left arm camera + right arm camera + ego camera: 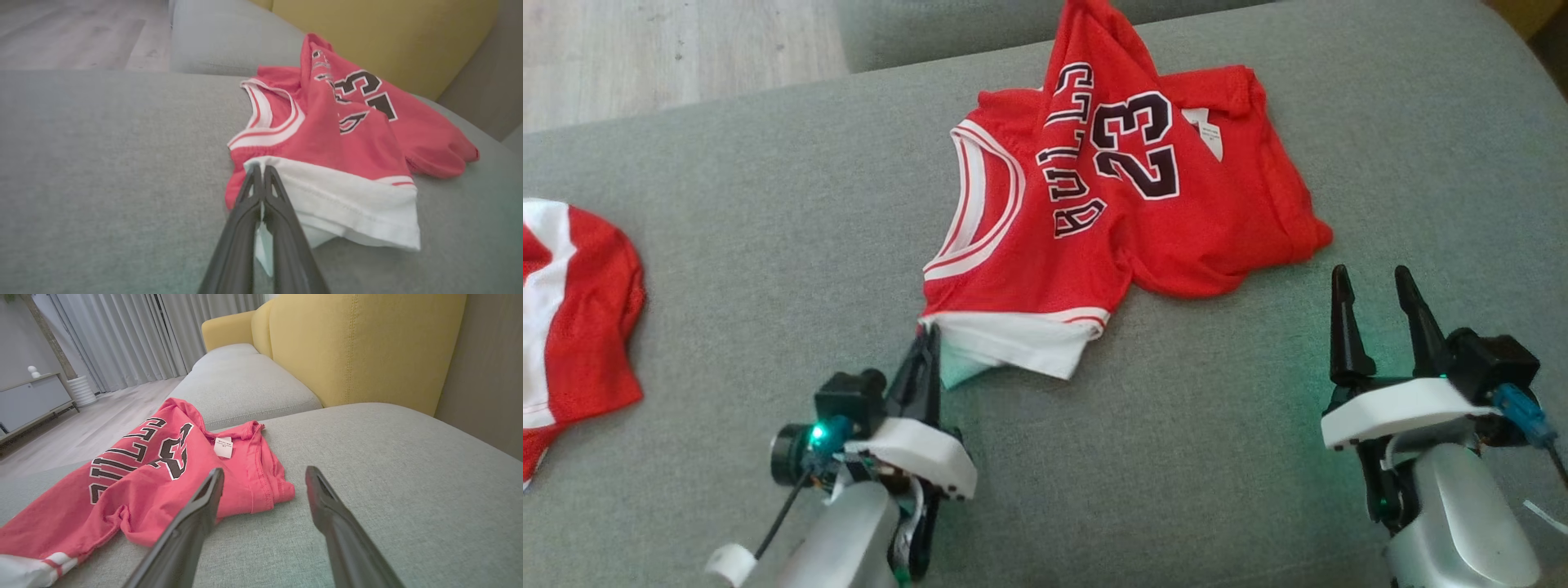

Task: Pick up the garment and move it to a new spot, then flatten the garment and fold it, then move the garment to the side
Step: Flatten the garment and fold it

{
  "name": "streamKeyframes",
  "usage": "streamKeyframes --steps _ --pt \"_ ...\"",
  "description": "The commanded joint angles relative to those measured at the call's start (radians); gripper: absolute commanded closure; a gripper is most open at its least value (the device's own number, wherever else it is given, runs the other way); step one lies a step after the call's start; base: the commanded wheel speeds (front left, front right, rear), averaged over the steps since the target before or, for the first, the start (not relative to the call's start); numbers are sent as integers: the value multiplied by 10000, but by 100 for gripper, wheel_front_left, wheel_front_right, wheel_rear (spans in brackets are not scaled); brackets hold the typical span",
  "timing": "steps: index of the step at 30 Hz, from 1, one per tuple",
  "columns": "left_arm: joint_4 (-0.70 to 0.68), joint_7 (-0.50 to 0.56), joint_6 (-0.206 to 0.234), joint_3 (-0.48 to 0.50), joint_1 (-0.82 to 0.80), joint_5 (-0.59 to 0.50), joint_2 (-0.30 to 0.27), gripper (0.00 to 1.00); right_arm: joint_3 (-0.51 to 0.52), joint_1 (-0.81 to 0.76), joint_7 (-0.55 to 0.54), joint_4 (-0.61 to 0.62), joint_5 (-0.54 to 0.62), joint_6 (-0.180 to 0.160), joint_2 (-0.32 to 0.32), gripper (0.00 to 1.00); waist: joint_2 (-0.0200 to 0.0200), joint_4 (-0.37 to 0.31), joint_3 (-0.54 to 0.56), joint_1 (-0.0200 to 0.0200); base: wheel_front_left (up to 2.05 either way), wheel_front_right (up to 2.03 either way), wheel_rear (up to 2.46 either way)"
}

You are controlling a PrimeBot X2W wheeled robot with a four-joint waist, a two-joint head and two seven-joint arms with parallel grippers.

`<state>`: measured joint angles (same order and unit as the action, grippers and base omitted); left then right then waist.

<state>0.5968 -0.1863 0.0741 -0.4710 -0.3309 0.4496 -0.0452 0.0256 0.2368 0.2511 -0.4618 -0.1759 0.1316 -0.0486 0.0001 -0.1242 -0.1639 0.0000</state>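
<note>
Garment (1127, 204) lies on the seat cushion (768, 245), toward its far side. Left gripper (929, 333) sits at the garment's near hem, touching it. Right gripper (1376, 286) stands to the right, apart from it. Second garment (572, 310) lies at the cushion's left edge. Floor (645, 49) lies beyond, far left.

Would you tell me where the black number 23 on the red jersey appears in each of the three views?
Head view: number 23, upper centre, lying sideways.
Left wrist view: number 23, upper right of centre.
Right wrist view: number 23, left of centre.
Shared landmark: the white hem band, lower centre in the head view, centre right in the left wrist view, bottom left corner in the right wrist view.
</note>
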Motion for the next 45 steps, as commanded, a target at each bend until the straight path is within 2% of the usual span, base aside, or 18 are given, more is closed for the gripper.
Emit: streamKeyframes --steps 1,8,12,22,30,35,41,45 --pt "-414 -218 108 455 -538 25 -138 100 -209 357 107 277 31 -9 -17 0 -1 42 51 0 0 0 0" --pt "-1657 -701 429 1098 -777 -226 -504 100 -265 305 107 195 54 -9 -16 0 -1 290 264 0 0 0 0" --pt "-2426 -743 412 1297 -545 -413 -669 100 -337 235 107 153 38 -9 -16 0 -1 473 355 0 0 0 0" --pt "-3001 -461 245 957 978 -502 -1238 100 -298 6 107 -40 25 -9 -16 0 -1 1123 631 0 0 0 0" --pt "-3072 449 68 360 1811 -711 -1784 100 -361 -134 107 -250 -13 -9 -16 0 -1 1708 982 0 0 0 0" --pt "-3010 586 355 370 1997 -792 -1873 100 -460 -149 107 -332 -24 -9 -16 0 -1 1827 1080 0 0 0 0" --pt "-3134 -214 1179 1224 1993 -590 -1780 100 -553 -114 107 -355 -72 -9 -16 0 -1 1807 1103 0 0 0 0" --pt "-3356 -553 1397 1572 1931 -625 -1780 100 -572 -107 107 -327 -114 -9 -16 0 -1 1739 1073 0 0 0 0"
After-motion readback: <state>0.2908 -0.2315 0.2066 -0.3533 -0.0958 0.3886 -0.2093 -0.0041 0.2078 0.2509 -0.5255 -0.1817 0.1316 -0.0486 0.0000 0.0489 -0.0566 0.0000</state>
